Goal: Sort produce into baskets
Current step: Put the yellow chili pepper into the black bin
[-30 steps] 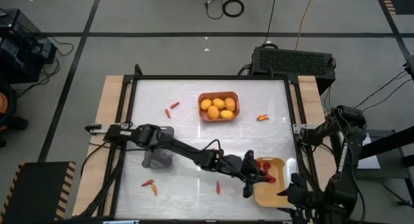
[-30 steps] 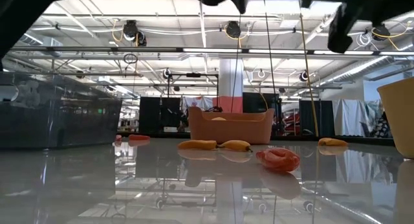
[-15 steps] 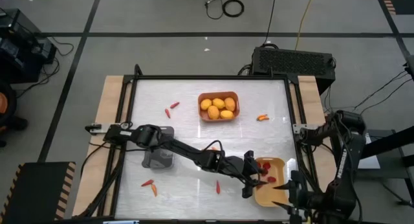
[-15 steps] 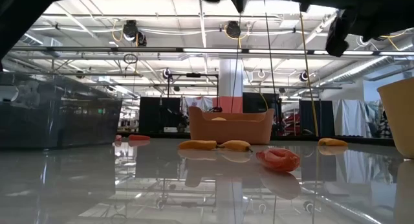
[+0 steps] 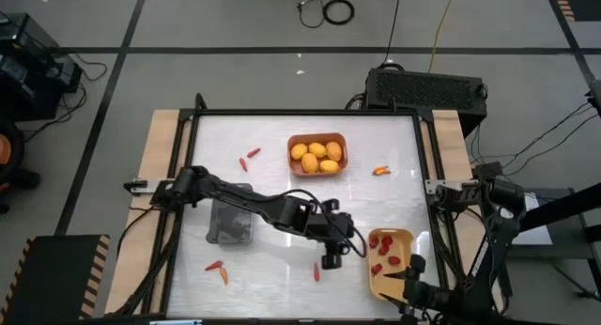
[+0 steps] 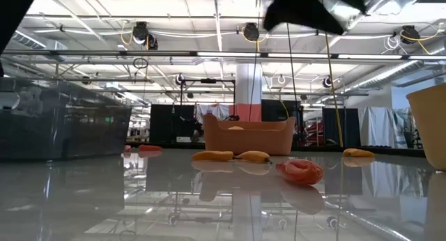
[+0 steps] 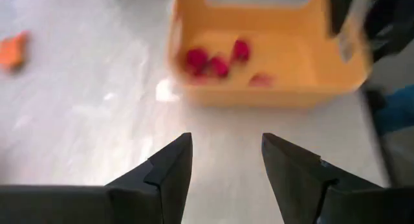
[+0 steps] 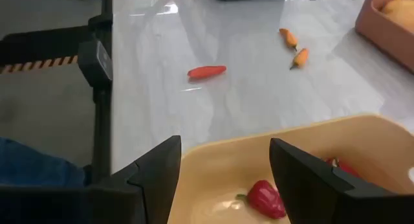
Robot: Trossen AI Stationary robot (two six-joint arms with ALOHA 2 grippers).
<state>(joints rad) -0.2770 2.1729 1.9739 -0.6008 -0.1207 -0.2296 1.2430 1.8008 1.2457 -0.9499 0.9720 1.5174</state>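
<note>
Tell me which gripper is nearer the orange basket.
Left. The left gripper hangs open over the table's middle, below the orange basket in the high view; the right gripper waits open at the yellow basket's near edge, farther away.

Yellow basket point(image 5: 402, 271), red peppers point(image 5: 379, 242).

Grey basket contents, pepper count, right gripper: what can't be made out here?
- Grey basket: the left arm crosses it in the high view, contents hidden.
- Red peppers in the yellow basket: blurred in the left wrist view, count unclear.
- Right gripper: cut by the high view's bottom edge.
</note>
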